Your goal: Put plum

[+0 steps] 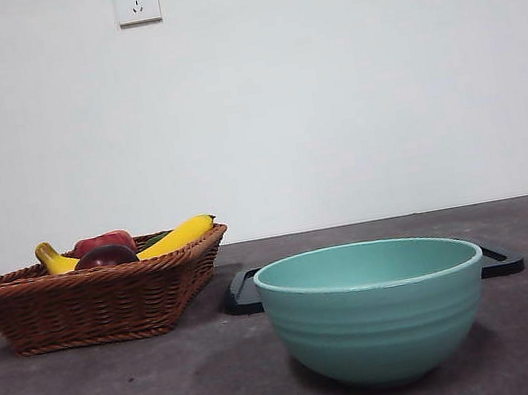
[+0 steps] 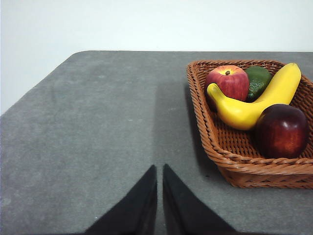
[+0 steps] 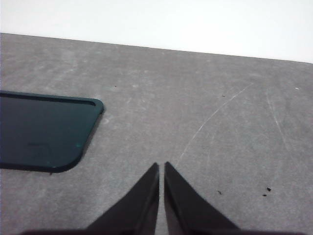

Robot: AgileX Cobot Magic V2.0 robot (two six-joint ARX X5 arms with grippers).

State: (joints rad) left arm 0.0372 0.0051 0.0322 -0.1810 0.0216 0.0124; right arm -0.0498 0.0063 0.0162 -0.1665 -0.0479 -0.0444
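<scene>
Nothing is picked up yet; I judge this the very start, before any reach. My left gripper (image 2: 159,196) hangs over bare grey table (image 2: 98,127) with its jaws together, holding nothing, and my right gripper (image 3: 162,193) is the same, jaws together above the table beside a dark tray (image 3: 39,132).

The plum (image 2: 280,130) lies in the wicker basket (image 2: 234,166), at the basket's near end, resting against the banana (image 2: 259,100). Farther back in the basket sit a red apple (image 2: 227,82) and a dark green fruit (image 2: 258,81) I cannot name for sure. In the front view the basket stands at the left, the plum (image 1: 105,255) just showing over its rim, and a teal bowl (image 1: 375,316) stands nearer and to the right, in front of the tray.

The task does not say where the plum goes; the bowl or the tray looks likeliest. My left gripper is the one near the basket, so I expect it should part its jaws, travel over the basket rim, and come down on the plum without nudging the banana.
</scene>
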